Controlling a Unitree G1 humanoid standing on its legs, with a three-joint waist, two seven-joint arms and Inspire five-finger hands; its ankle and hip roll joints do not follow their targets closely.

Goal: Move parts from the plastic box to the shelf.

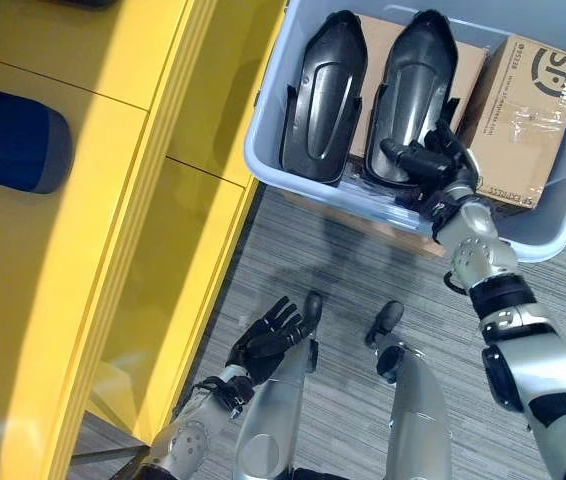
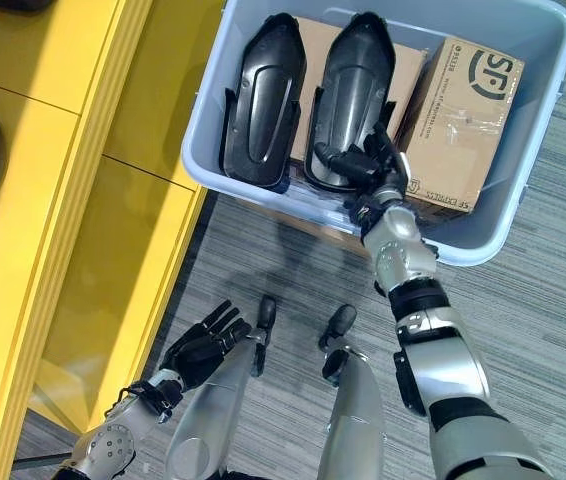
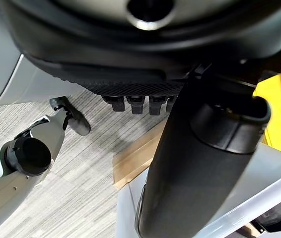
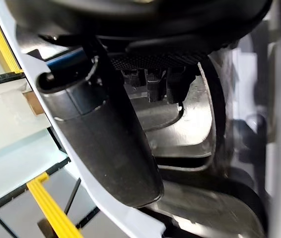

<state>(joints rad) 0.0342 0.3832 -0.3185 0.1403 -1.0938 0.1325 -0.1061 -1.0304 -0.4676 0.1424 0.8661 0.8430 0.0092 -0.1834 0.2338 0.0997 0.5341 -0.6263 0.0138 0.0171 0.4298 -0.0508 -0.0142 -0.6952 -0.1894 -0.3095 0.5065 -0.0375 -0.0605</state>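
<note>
Bystander items around the work area

Two cardboard boxes: a taped one (image 1: pixel 525 120) upright by the black moulded pieces, a flatter one (image 1: pixel 371 70) beneath them. A dark blue object (image 1: pixel 13 140) rests apart; grey striped carpet (image 1: pixel 333 270) covers the floor.

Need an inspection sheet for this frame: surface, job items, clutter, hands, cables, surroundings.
Surface: grey carpet floor.
Job's things: two black parts lie side by side in the light blue plastic box; yellow shelf to the robot's left.
Clutter: cardboard box in the plastic box; blue object on the shelf.
Hands: right hand at the right part's near end, grip unclear; left hand open, low, idle.
Cables: nothing seen.
Surroundings: yellow shelf unit on the left, grey carpet around.
</note>
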